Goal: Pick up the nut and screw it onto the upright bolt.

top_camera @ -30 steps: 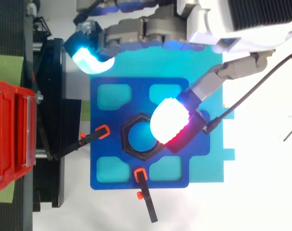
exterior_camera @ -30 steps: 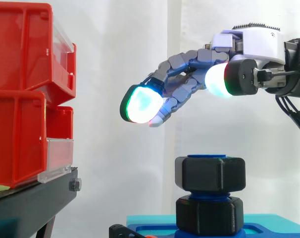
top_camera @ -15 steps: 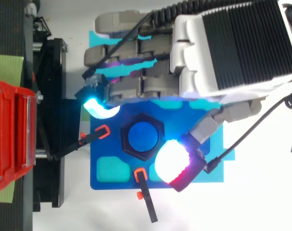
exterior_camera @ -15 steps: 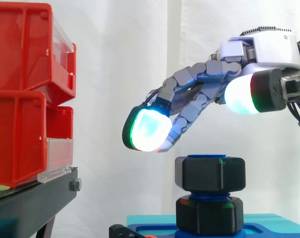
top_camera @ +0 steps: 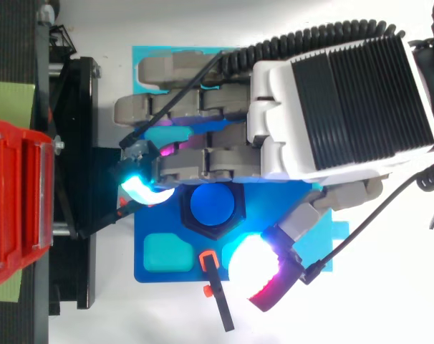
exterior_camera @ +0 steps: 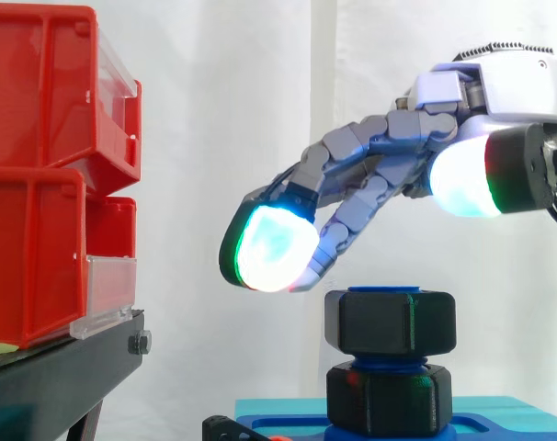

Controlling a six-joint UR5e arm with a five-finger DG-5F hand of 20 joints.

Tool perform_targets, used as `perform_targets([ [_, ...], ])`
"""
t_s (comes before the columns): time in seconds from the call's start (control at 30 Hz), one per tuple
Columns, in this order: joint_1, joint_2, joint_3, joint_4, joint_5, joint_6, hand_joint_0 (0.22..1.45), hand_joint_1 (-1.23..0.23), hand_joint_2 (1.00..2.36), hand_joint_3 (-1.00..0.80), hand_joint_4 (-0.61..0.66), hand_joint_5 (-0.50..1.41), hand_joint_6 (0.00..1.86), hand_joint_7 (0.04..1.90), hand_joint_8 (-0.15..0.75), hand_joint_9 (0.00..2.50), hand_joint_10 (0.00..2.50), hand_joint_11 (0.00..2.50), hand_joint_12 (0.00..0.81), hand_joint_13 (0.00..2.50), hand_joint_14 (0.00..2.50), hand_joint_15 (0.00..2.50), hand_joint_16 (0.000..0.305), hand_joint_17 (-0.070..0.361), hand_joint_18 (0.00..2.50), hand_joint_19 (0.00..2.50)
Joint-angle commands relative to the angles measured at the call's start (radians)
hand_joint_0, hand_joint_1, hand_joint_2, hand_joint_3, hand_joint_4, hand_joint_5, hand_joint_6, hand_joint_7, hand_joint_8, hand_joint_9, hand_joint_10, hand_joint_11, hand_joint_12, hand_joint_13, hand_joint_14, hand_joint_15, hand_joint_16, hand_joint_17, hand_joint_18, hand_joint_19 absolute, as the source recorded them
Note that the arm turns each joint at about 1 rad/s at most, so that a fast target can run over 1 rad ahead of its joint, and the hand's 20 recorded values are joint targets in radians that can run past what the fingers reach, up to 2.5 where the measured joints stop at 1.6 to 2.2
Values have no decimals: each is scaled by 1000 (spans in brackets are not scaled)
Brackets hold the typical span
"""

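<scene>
A black hex nut (exterior_camera: 390,322) sits on top of the upright blue bolt (exterior_camera: 384,291), above a second black hex piece (exterior_camera: 389,397) at the bolt's foot. From above, the nut (top_camera: 212,232) rings the bolt's blue end (top_camera: 211,204). My hand (top_camera: 339,107) hovers just over it, open and holding nothing. Its fingers (exterior_camera: 352,165) reach left, slightly bent, and a glowing fingertip (exterior_camera: 267,246) hangs left of and just above the nut. The thumb pad (top_camera: 256,269) glows at the near side of the nut, apart from it.
The bolt stands on a blue fixture plate (top_camera: 149,269) over a teal sheet. Two orange-tipped black clamps (top_camera: 210,261) point at the bolt. Red bins (exterior_camera: 49,165) on a black stand (exterior_camera: 67,367) are close to the left.
The hand has moved over the bolt and dropped a little, and its fingers now cover much of the far half of the plate. The thumb has swung past the nut to its near side.
</scene>
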Motion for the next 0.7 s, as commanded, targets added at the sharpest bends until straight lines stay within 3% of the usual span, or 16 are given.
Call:
perform_targets([
  [0.0, 4, 0, -14, 3, 6, 2, 447, -273, 1000, -500, 169, -142, 501, 593, 203, 494, 0, 0, 308, 103, 0, 0, 36, 82, 0, 0],
  [0.13, 7, 0, -32, 18, 9, 11, 446, -273, 1000, -500, 166, -148, 501, 604, 206, 482, 0, 0, 310, 98, 0, 0, 37, 83, 0, 0],
  [0.67, 8, 0, -32, 29, 11, 25, 459, -296, 1000, -500, 194, -133, 502, 710, 228, 550, 0, 0, 316, 217, 0, 0, 36, 81, 0, 0],
])
